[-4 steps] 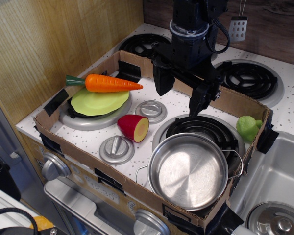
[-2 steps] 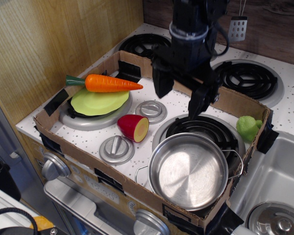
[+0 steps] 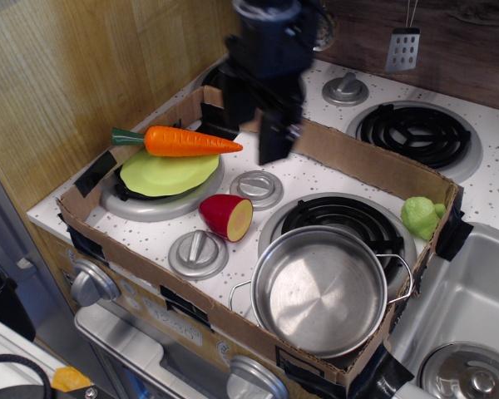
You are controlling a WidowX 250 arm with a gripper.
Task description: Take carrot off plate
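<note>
The orange carrot with a dark green stem lies across the far edge of the lime-green plate, tip pointing right. The plate rests on the front left burner. My gripper hangs open and empty above the stove, just right of the carrot's tip and higher than it. Its two dark fingers point down, blurred by motion.
A cardboard wall rings the stove area. A red-and-yellow halved fruit lies in front of the plate. A steel pot sits at the front right, a green toy at the far right. Silver knobs stand between burners.
My gripper has moved left, from above the right burner to near the carrot's tip. The carrot and plate have not moved.
</note>
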